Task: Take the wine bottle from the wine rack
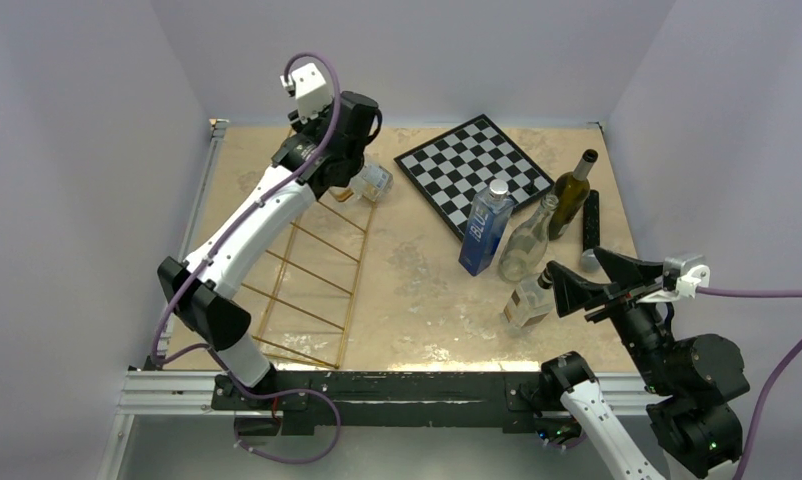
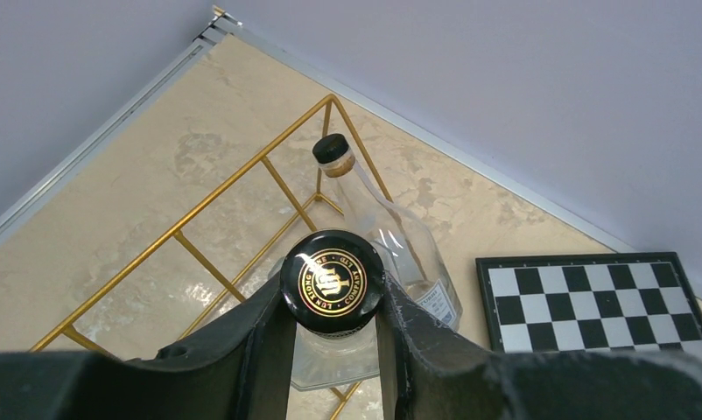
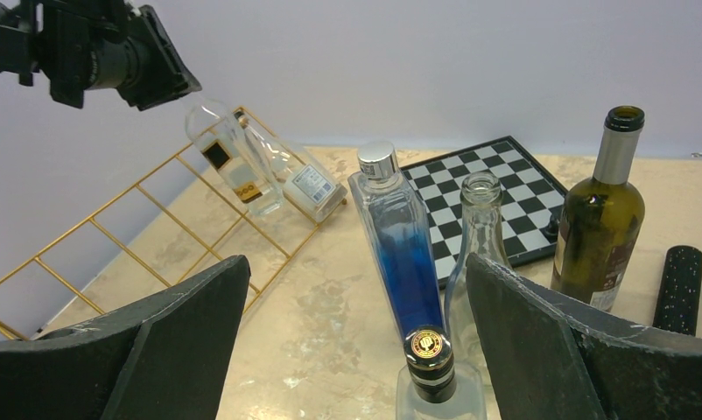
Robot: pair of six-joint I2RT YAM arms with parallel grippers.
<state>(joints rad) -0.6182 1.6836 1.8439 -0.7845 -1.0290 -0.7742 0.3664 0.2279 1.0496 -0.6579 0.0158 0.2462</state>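
Overhead, the left arm (image 1: 267,205) hides the left gripper (image 2: 332,293) and most of the clear bottle (image 3: 228,162) it clamps. Right wrist camera: squat bottle (image 3: 431,359) cut off by the bottom edge, cap print too small to read.

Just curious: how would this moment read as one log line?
left hand shut on bottle cap; right hand open; second bottle on wine rack

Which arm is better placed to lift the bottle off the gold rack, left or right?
Left. The left gripper is shut on the cap of the clear bottle over the wine rack; the right gripper hangs open by the squat bottle, off to the rack's side.
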